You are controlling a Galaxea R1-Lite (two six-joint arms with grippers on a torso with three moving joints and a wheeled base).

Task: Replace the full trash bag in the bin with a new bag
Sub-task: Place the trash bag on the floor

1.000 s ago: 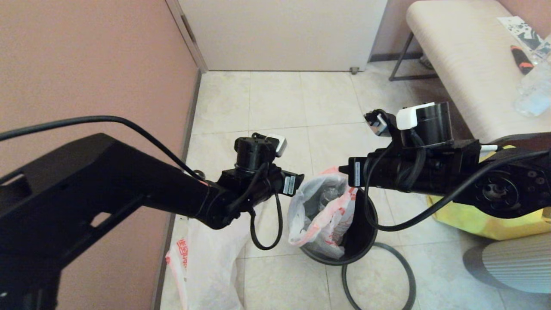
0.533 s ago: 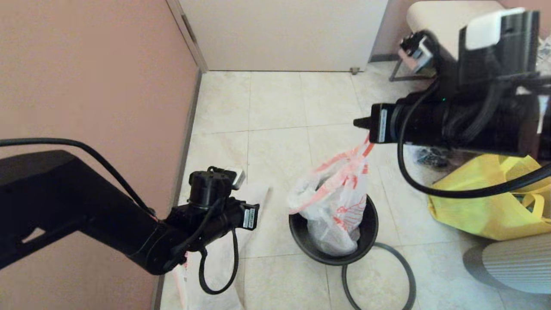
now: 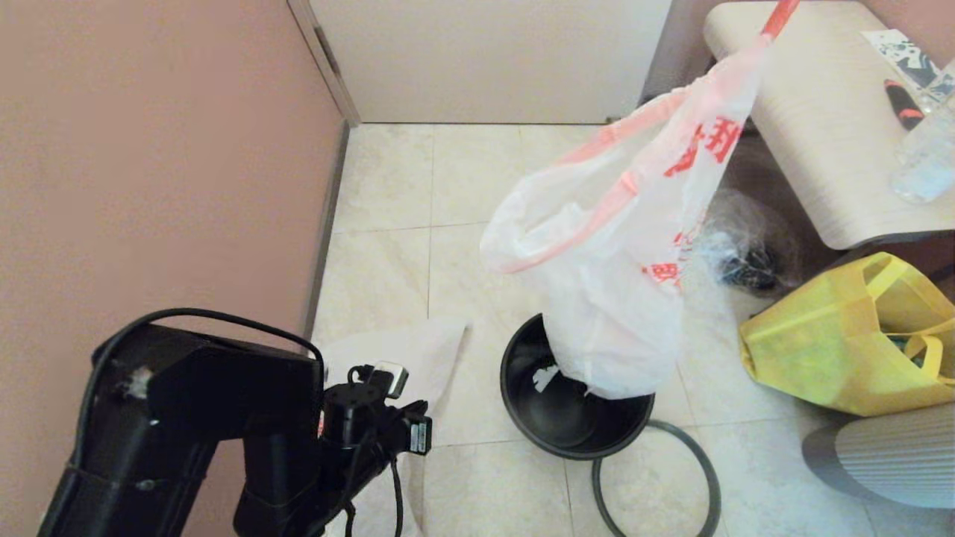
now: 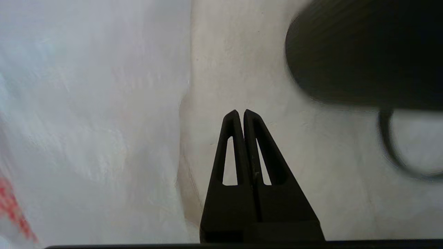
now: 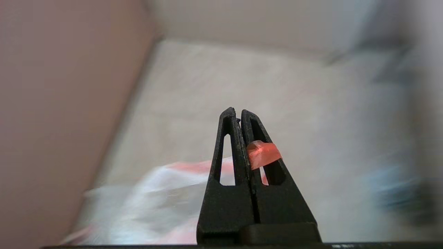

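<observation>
The full trash bag [image 3: 612, 298], white with red-orange print, hangs in the air by one stretched handle that runs off the top of the head view. Its bottom hangs just over the mouth of the black bin [image 3: 522, 403]. My right gripper [image 5: 238, 112] is out of the head view; its wrist view shows it shut on the bag's red handle [image 5: 263, 154]. The bin's grey hoop [image 3: 656, 485] lies on the floor beside the bin. The new bag [image 3: 406, 350] lies flat on the tiles at the left. My left gripper [image 4: 240, 112] is shut and empty, low between the new bag [image 4: 86, 121] and the bin [image 4: 363, 52].
A yellow tote [image 3: 835, 350] and a clear bag of dark items [image 3: 746, 261] sit right of the bin. A bench [image 3: 821, 134] carrying a bottle [image 3: 925, 156] stands at the back right. The pink wall [image 3: 149, 149] runs along the left; a ribbed grey object [image 3: 888, 455] is at lower right.
My right arm rose out of the head view, pulling the full bag up out of the bin. My left arm dropped and drew back to the lower left, beside the new bag.
</observation>
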